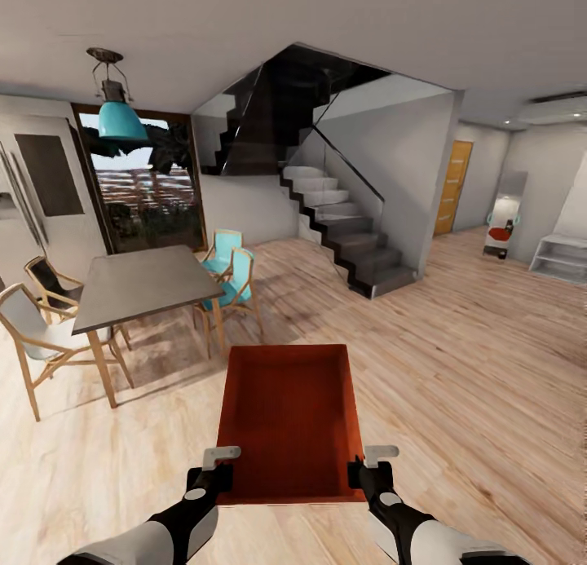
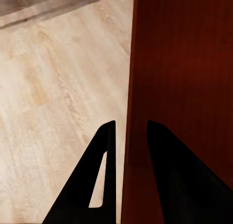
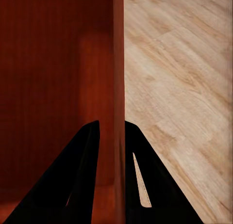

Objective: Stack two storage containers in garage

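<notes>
I hold one orange-red storage container (image 1: 289, 418) in front of me, open side up, above light wood-plank flooring. My left gripper (image 1: 214, 474) is shut on its left wall near the closest corner; the left wrist view shows the thin wall (image 2: 130, 136) pinched by the black fingers (image 2: 104, 170). My right gripper (image 1: 364, 471) is shut on the right wall, and in the right wrist view that wall (image 3: 119, 88) runs between the two fingers (image 3: 85, 166). The container looks empty inside.
A grey dining table (image 1: 143, 284) with wooden chairs (image 1: 37, 328) and teal chairs (image 1: 232, 275) stands ahead to the left. A dark staircase (image 1: 350, 231) rises ahead at centre. An orange door (image 1: 452, 186) and a white shelf (image 1: 561, 259) lie far right. Open wood floor (image 1: 456, 361) stretches right.
</notes>
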{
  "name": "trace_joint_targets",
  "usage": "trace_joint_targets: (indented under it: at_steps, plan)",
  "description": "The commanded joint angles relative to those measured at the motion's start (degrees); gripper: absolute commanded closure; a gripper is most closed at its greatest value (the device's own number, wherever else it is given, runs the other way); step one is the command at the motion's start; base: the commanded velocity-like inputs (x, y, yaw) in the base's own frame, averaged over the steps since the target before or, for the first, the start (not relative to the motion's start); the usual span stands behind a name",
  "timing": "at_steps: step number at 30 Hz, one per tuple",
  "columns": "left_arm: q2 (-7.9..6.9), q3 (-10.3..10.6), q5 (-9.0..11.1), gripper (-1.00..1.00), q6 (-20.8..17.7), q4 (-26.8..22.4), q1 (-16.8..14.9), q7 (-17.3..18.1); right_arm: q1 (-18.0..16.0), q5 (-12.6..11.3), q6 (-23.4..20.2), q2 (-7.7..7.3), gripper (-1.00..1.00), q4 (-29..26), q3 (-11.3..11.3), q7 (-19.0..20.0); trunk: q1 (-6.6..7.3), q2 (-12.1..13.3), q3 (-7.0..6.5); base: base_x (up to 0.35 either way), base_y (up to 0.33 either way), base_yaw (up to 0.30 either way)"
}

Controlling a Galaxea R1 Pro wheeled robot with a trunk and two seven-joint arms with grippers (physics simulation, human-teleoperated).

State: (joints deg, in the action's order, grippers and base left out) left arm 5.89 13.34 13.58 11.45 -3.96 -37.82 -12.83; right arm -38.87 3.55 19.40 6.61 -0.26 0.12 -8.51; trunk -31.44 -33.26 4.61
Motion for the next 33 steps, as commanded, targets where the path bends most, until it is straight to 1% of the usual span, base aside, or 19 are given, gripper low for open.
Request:
trace_joint_targets:
  at_steps: [1, 33]
  plan:
    - [0.0, 1.4, 0.4, 1.0, 0.4, 0.0, -0.1, -0.8, -0.1, -0.5, 0.2, 0.51, 1.0, 0.2, 0.2, -0.2, -0.05, -0.1, 0.1, 0.321, 0.0, -0.237]
    - [0.0, 1.3, 0.4, 1.0, 0.4, 0.0, -0.1, -0.8, -0.1, -0.5, 0.2, 0.51, 1.0, 0.2, 0.2, -0.2, -0.05, -0.1, 0.1, 0.321, 0.0, -0.24]
